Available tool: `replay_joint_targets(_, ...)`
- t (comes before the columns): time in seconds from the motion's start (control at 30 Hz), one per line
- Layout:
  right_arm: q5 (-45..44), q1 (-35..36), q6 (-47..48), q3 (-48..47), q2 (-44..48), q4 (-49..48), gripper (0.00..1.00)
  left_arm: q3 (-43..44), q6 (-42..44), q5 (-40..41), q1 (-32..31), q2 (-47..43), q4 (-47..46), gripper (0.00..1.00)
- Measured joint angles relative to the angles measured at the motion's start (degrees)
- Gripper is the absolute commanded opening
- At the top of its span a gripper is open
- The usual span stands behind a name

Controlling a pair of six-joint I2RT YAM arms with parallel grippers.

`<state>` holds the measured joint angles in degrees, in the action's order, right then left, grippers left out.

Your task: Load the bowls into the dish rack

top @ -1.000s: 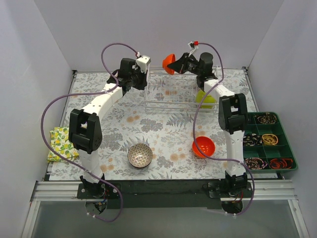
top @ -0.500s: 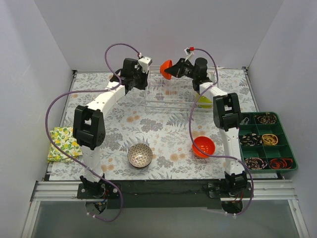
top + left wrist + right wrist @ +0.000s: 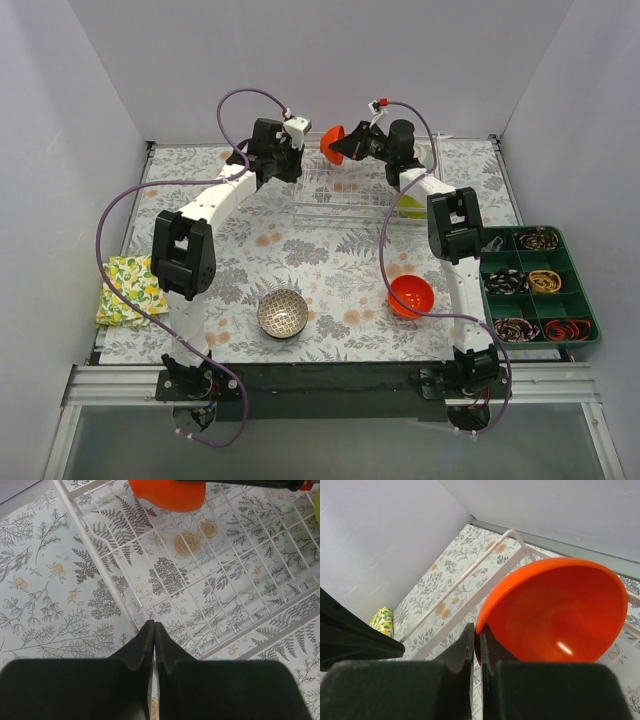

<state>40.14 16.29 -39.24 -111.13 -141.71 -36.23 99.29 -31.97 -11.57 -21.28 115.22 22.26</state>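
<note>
My right gripper (image 3: 347, 147) is shut on the rim of a plain orange-red bowl (image 3: 331, 143) (image 3: 560, 615), holding it tilted on edge above the back left part of the dish rack (image 3: 345, 192). In the right wrist view the fingertips (image 3: 477, 630) pinch the bowl's rim over the rack's white rim (image 3: 490, 587). My left gripper (image 3: 290, 163) (image 3: 154, 625) is shut and empty, hovering over the rack's left edge (image 3: 115, 587), with the orange bowl (image 3: 167, 492) just beyond it. A lime-green bowl (image 3: 410, 206) stands in the rack's right end, partly hidden by my right arm.
A second orange-red bowl (image 3: 411, 296) and a dark patterned bowl (image 3: 282, 313) sit on the floral table near the front. A dark green compartment tray (image 3: 560, 345) lies at the right edge. A yellow lemon-print cloth (image 3: 125, 288) lies at the left.
The right gripper has carried the orange-red bowl a little left and lower over the rack. The left arm has shifted slightly toward the rack. Both grippers stayed shut.
</note>
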Motion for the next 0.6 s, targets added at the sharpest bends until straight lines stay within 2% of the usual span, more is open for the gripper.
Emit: replay_joint_targets(0.6, -0.4, 0.1, -0.6, 1.2, -2.3, -2.8, 0.03, -1.2, 0.0, 0.2, -0.9, 0.0, 0.0, 0.00)
